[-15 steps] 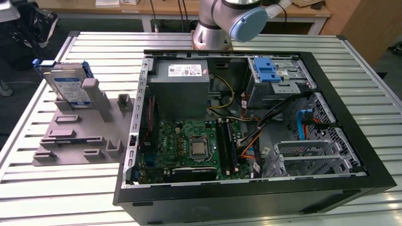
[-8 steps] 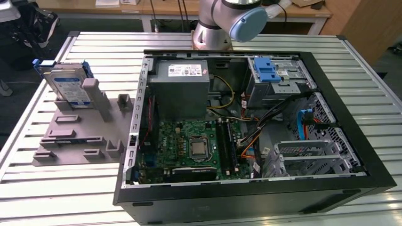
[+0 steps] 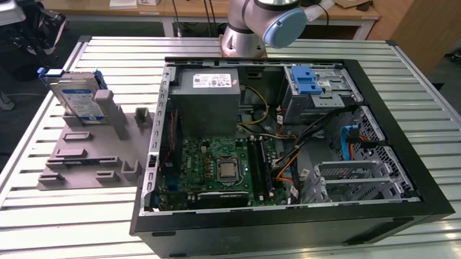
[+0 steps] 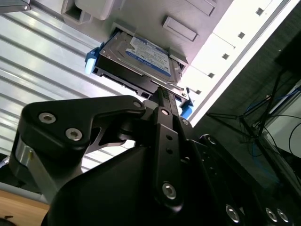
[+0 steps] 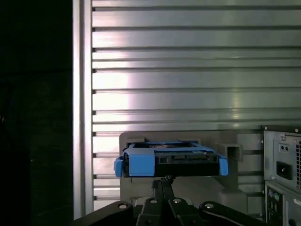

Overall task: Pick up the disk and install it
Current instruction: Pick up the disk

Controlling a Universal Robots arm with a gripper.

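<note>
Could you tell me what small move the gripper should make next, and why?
Probably a short, straight approach toward the disk. In the first wrist view the gripper points at the disk's blue-framed edge, and the exterior view shows the disk standing upright in the grey holder beside the computer case, with nothing gripping it.

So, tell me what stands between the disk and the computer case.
In the exterior view, the grey holder's upright posts stand between disk and computer case.
</note>
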